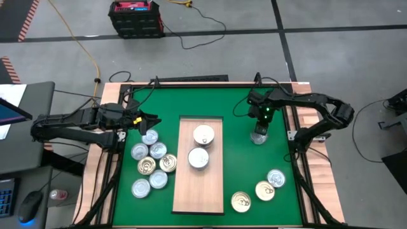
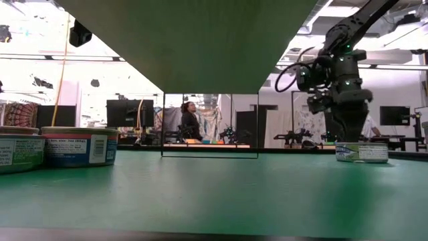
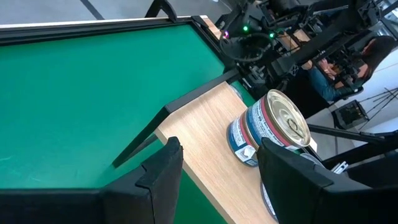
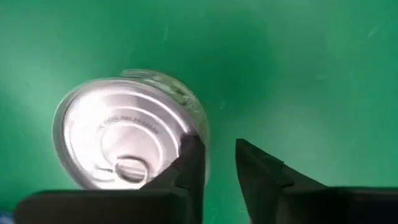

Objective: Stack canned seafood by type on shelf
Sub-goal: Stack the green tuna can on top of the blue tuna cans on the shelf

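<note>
The shelf [image 1: 200, 191], a pale wooden board raised on thin dark legs, runs down the middle of the green mat [image 1: 241, 159]. Two stacks of cans [image 1: 203, 135] [image 1: 198, 158] stand on it. A silver-topped can [image 4: 124, 137] [image 1: 258, 137] stands on its base on the mat to the shelf's right. My right gripper [image 4: 217, 168] [image 1: 259, 129] points down at that can's edge, its fingers a little open with only mat between them. My left gripper [image 3: 227, 171] [image 1: 151, 120] hovers open above the mat, left of the shelf's far end. My right gripper comes from above, and one finger [image 4: 189, 158] stands over the silver can's rim [image 4: 198, 127] while the other is over bare mat. Whether that finger touches the can I cannot tell. The can sits upright on the mat.
Several cans [image 1: 149, 162] cluster on the mat left of the shelf, close under my left arm. Three more [image 1: 264, 189] lie toward the near right corner. A raised wooden rim with dark rails [image 1: 299, 165] borders the mat. People and equipment [image 2: 190, 120] stand beyond the table.
</note>
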